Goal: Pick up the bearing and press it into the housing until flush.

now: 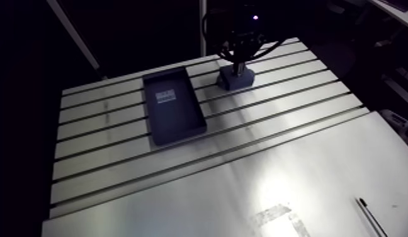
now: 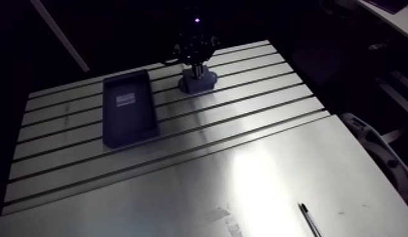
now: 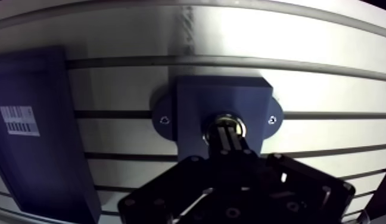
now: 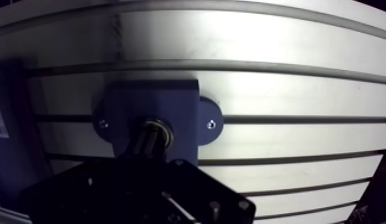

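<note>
The jaws were closed, their tips side by side with nothing held between them, standing directly over the bore of the dark blue housing [image 3: 195,101]. The bearing [image 3: 218,121], a bright metal ring, sat in that bore immediately beneath the jaws, its rim showing around them. Whether the tips touched it, or whether it sat flush, could not be determined. The housing stood on the slotted counter [image 3: 326,71], a screw in each side ear. A shallow dark tray [image 1: 179,135] bearing a white label [image 3: 19,120] lay beside the housing, apart from it.
</note>
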`<action>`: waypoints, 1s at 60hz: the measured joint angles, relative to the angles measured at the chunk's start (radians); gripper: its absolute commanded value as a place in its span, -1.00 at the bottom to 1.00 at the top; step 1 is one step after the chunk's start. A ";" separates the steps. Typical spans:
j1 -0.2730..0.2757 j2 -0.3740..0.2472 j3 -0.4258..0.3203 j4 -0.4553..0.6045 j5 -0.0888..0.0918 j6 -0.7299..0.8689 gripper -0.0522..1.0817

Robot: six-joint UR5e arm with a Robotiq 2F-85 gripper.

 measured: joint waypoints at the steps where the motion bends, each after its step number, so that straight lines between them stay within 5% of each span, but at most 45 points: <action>1: 0.000 0.000 0.000 0.000 0.000 0.000 0.98; 60: 0.001 0.006 0.005 -0.003 0.000 0.002 0.98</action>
